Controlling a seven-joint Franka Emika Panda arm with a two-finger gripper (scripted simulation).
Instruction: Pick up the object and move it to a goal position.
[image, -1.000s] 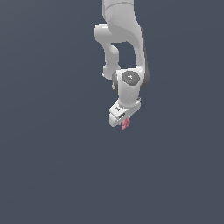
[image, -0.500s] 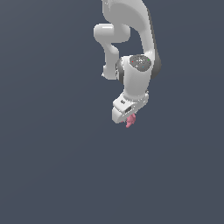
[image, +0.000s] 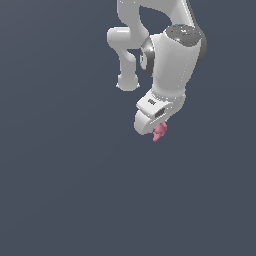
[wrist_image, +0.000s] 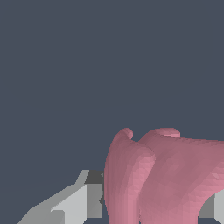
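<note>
Pink lumpy object (image: 159, 132) sticks out just below the white gripper (image: 156, 126) in the exterior view, pinched in its closed jaws, against plain grey. In the wrist view, the object (wrist_image: 170, 179) looms large between grey fingers (wrist_image: 78, 203), touching them.

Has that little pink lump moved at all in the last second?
Yes. The pink lump, held in the gripper, has shifted slightly toward the exterior view's right. The plain background gives no fixed landmark, so this is judged against the picture's frame.
</note>
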